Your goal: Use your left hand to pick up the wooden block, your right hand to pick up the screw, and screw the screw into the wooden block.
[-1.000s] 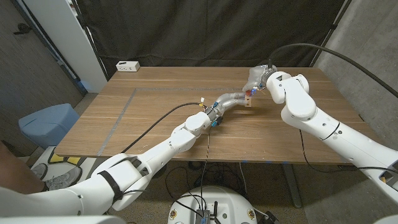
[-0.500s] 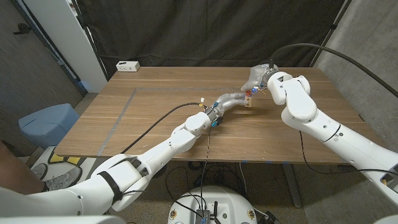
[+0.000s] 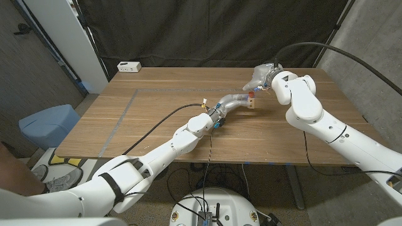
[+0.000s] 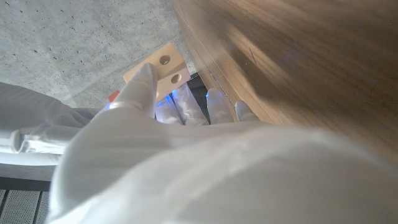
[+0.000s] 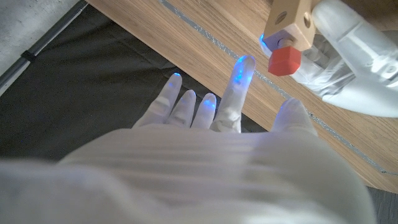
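We see the left hand (image 3: 233, 100) gripping the wooden block (image 3: 251, 100) clear of the table (image 3: 151, 119), its drilled face turned outward, presumably so the holes stay reachable; the red screw (image 5: 285, 60), blocky-headed, sits at the block's end, apparently seated in it, just past the right hand's fingertips (image 5: 242, 68); the right hand (image 3: 257, 79) hangs close beside the block, fingers spread and holding nothing, probably poised to twist the head; the block is pale, smooth, square-edged wood with two round holes (image 4: 169, 70); both hands wear glossy whitish covering.
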Tool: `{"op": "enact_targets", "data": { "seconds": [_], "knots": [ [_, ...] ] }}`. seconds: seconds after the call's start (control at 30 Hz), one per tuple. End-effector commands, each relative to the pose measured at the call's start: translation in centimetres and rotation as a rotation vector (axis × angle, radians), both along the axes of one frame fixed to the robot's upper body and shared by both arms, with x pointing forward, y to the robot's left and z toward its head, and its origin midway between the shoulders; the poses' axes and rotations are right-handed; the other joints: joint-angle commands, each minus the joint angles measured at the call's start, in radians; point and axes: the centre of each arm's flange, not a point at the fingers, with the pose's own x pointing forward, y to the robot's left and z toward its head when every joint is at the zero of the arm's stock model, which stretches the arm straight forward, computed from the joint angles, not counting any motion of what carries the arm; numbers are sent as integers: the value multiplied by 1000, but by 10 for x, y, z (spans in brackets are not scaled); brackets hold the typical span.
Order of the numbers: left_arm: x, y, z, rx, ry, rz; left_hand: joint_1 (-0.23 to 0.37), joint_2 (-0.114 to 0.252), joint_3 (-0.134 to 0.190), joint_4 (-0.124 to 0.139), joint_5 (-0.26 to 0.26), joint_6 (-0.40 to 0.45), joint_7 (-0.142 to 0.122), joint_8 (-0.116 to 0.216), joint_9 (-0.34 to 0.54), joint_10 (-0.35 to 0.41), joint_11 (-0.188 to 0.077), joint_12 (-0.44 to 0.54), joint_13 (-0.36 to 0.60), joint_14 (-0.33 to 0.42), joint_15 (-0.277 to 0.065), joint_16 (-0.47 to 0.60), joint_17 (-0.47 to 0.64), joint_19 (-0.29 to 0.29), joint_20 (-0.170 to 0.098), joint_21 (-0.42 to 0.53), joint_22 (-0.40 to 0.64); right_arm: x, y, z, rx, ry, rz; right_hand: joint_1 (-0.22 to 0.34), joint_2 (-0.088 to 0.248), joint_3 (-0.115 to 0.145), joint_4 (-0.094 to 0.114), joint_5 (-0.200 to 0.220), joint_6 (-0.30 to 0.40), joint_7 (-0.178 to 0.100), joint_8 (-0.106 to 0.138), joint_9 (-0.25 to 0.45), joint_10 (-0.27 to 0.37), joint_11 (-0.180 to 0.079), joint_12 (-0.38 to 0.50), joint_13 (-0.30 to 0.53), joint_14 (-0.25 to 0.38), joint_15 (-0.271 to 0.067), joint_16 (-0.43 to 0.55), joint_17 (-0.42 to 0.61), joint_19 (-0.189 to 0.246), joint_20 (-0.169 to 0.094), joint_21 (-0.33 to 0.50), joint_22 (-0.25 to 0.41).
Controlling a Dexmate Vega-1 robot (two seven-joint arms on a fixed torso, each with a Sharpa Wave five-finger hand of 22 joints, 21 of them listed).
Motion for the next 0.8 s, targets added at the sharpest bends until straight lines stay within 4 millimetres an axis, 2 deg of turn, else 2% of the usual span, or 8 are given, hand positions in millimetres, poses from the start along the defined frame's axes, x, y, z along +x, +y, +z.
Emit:
{"op": "enact_targets", "data": {
  "seconds": [0.03,0.23,0.27,0.37,0.4,0.47,0.8],
  "knots": [
    [1,-1,1,1,3,-7,-58,72,86,81,6,64,55,6,4,3,3,3,2,10,-6,2,1,5,0,7,6,-5,-2,5,-8,47,21,-12,1,-4,-3,11,-67,0,-25,12,-45,11,-6,3,-28,10,-6,0,-14,9,-5,4],
    [2,0,1,2,3,-6,-59,73,87,81,6,64,55,6,4,4,2,4,2,9,-6,2,1,6,0,7,6,-6,-2,7,-12,83,43,-5,6,0,-14,11,-157,-1,-58,20,-97,21,-7,4,-61,26,-8,-1,-37,25,-6,4],
    [2,0,1,0,4,-5,-59,73,87,81,6,63,56,6,4,3,3,4,2,9,-5,2,1,6,1,7,6,-6,-2,8,-12,87,45,1,8,3,-19,10,-184,-2,-70,20,-111,24,-6,5,-68,27,-8,-1,-43,29,-6,4],
    [2,0,1,2,4,-7,-60,73,87,82,6,64,55,6,4,4,3,4,2,9,-5,2,1,6,1,7,6,-7,-1,8,-14,101,50,18,16,12,-30,7,-213,-2,-83,20,-128,31,-4,5,-79,34,-8,-2,-49,32,-5,3],
    [2,0,1,2,4,-7,-60,73,87,82,6,64,56,6,4,4,4,4,2,9,-6,2,1,6,0,7,6,-7,-1,8,-14,102,51,26,19,16,-36,5,-231,-7,-90,21,-145,25,-5,5,-86,37,-7,-2,-53,35,-5,3],
    [3,0,1,1,6,-7,-61,73,87,82,6,64,56,6,4,3,5,4,2,9,-6,2,1,5,1,7,6,-7,-1,8,-14,110,55,35,21,21,-43,1,-261,-11,-102,23,-162,35,-5,6,-96,42,-8,-2,-58,38,-4,3],
    [3,0,1,2,6,-6,-62,73,89,81,6,64,56,6,4,2,3,3,1,9,-7,2,0,5,-1,7,6,-9,0,10,-36,153,63,108,22,50,-88,-10,-330,-32,-127,26,-231,21,-5,6,-142,47,-11,-4,-80,56,-5,3]
  ]
}}
